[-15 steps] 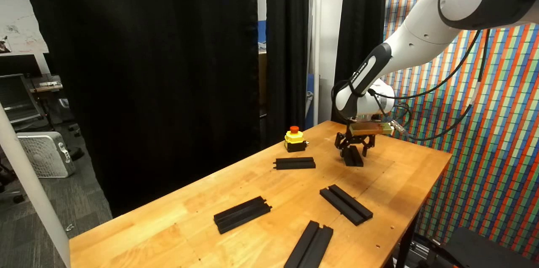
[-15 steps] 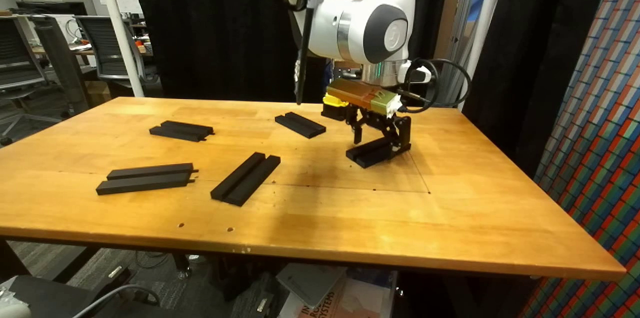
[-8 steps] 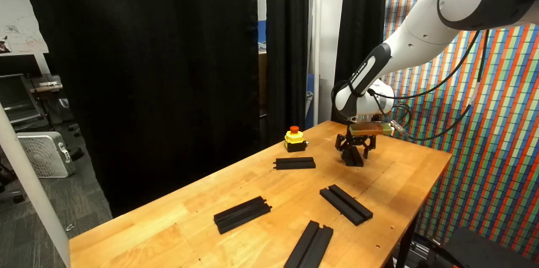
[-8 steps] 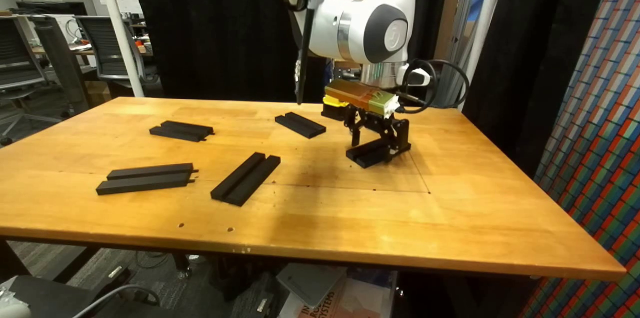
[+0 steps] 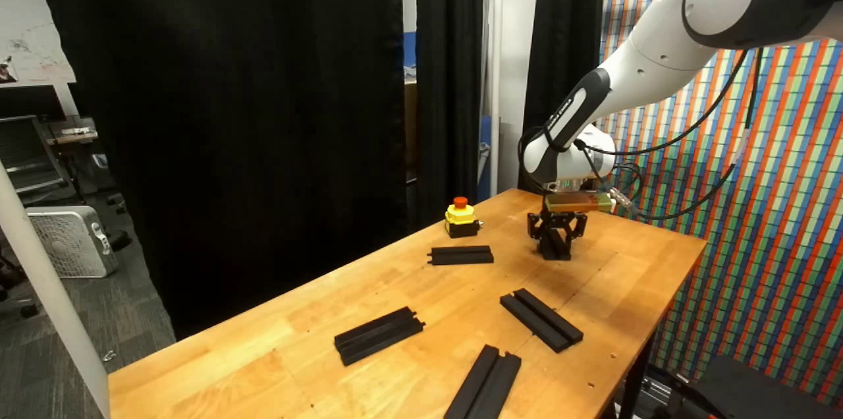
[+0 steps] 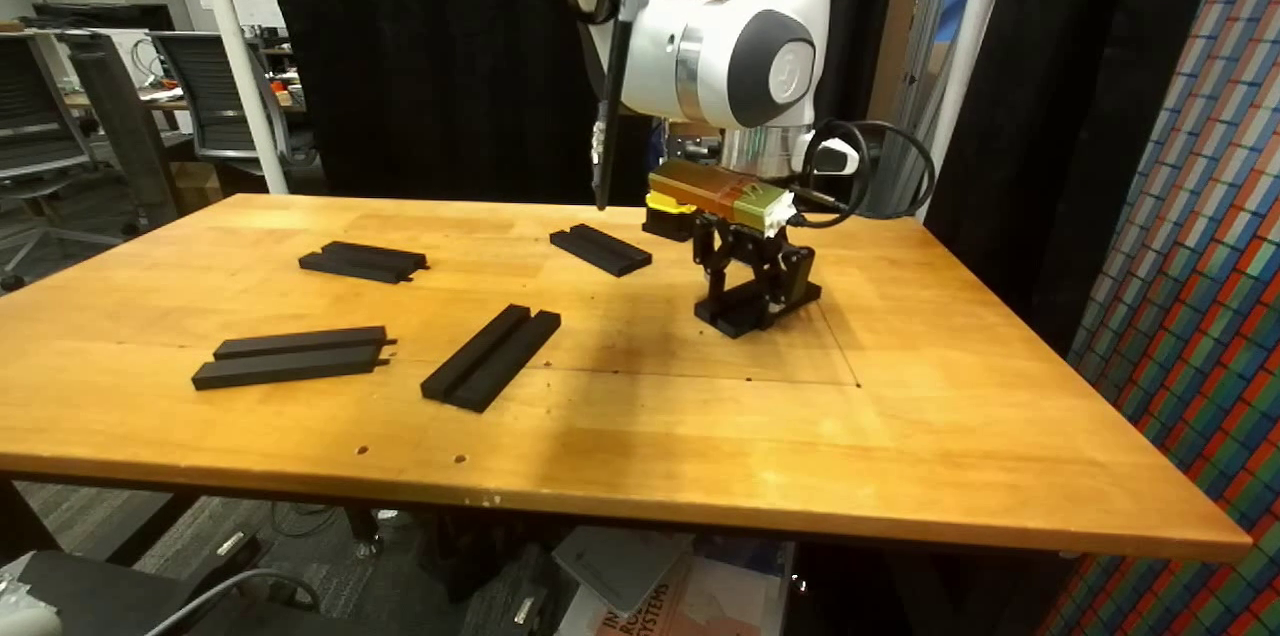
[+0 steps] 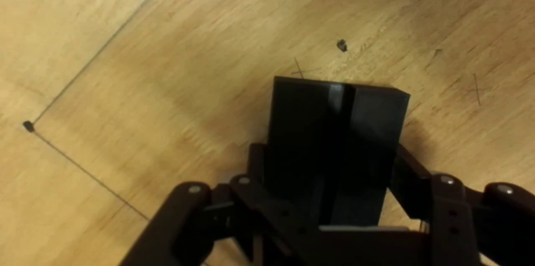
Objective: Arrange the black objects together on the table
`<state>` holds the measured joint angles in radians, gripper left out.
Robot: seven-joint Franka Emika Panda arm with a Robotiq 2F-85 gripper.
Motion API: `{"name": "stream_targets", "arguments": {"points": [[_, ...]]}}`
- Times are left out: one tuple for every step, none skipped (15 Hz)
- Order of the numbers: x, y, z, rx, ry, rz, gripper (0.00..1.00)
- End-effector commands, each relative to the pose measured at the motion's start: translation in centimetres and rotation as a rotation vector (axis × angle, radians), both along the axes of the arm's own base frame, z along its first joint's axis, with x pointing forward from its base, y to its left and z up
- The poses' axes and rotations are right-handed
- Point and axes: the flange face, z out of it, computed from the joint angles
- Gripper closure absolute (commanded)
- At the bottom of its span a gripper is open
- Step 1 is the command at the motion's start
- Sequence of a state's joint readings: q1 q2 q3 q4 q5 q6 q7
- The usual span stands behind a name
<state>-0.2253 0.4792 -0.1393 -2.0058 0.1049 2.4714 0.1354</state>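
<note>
Two-ridged flat black objects lie spread over the wooden table (image 6: 700, 456). My gripper (image 7: 328, 161) points down over one black bar (image 7: 305, 115), a finger pressed against each long side in the wrist view. That bar still rests flat on the wood, its rear part hidden by the gripper. Other black bars lie apart from it: one (image 5: 461, 255) near the far edge, one (image 5: 541, 320) closer to the front edge, one (image 5: 379, 335) and one (image 5: 484, 385) farther down the table. All of these also show in the exterior view with the gripper (image 6: 745, 301) at right.
A yellow-and-red button (image 5: 461, 217) on a black base stands by the far edge, close to the gripper; in an exterior view its yellow part (image 6: 668, 203) is partly covered by the arm. Black curtains (image 5: 263, 109) hang behind the table.
The gripper's fingers have moved inward onto the sides of the black bar beneath it, with the hand slightly lower. The other bars have stayed where they were.
</note>
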Motion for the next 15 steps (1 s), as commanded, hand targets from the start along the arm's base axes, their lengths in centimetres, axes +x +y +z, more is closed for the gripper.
{"name": "stream_targets", "arguments": {"points": [[-0.4,0.8,0.6,0.007,0.023,0.006,0.53],[-1.0,1.2,0.8,0.000,0.020,0.009,0.53],[-1.5,1.6,1.0,0.003,0.024,0.023,0.53],[-2.1,2.3,1.1,-0.007,0.022,0.030,0.53],[-2.9,3.1,1.4,-0.013,0.023,0.041,0.53],[-3.7,3.8,1.5,-0.017,0.025,0.051,0.53],[-4.5,4.7,1.6,-0.019,0.028,0.065,0.53],[-5.6,5.8,1.8,-0.025,0.024,0.079,0.53],[-6.6,6.9,2.1,-0.034,0.016,0.094,0.53],[-7.6,8.1,2.6,-0.049,0.003,0.103,0.53],[-8.4,9.1,3.2,-0.060,-0.009,0.113,0.53],[-9.4,10.2,3.7,-0.070,-0.026,0.123,0.53],[-10.4,11.4,4.3,-0.078,-0.038,0.139,0.53],[-11.3,12.5,4.7,-0.085,-0.047,0.153,0.53],[-12.2,13.8,5.0,-0.091,-0.050,0.171,0.53]]}}
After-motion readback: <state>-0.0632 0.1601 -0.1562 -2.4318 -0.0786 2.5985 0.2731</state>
